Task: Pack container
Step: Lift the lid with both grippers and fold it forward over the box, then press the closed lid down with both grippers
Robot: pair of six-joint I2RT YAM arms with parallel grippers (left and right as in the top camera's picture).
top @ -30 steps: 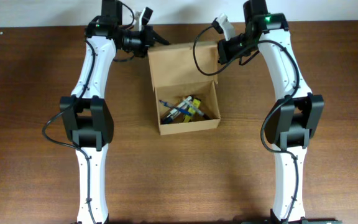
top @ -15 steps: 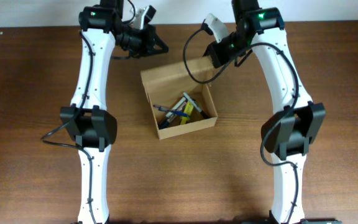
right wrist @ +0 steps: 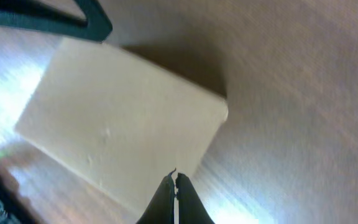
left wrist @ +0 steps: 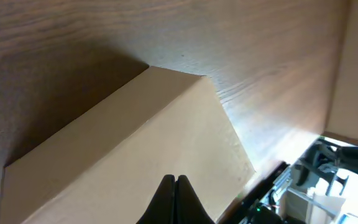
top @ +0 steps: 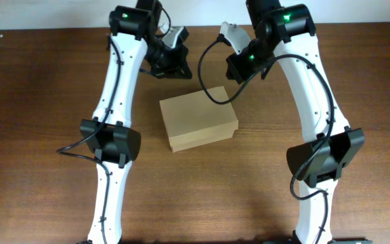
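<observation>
The container (top: 198, 120) is a tan cardboard box in the middle of the table with its lid flap down, so its contents are hidden. It also shows in the left wrist view (left wrist: 135, 155) and the right wrist view (right wrist: 123, 137). My left gripper (top: 179, 68) is shut and empty, above the table behind the box's back left corner. My right gripper (top: 234, 73) is shut and empty, behind the box's back right corner. Neither touches the box. The shut fingertips show in the left wrist view (left wrist: 175, 180) and the right wrist view (right wrist: 175, 177).
The wooden table (top: 39, 135) surrounds the box. A pale wall strip (top: 46, 13) runs along the far edge behind both arms. The other arm's fingers (right wrist: 55, 15) cross the top left of the right wrist view.
The box's lid has gone from standing open, with pens and markers showing inside, to folded down flat. Both grippers have moved forward toward the box.
</observation>
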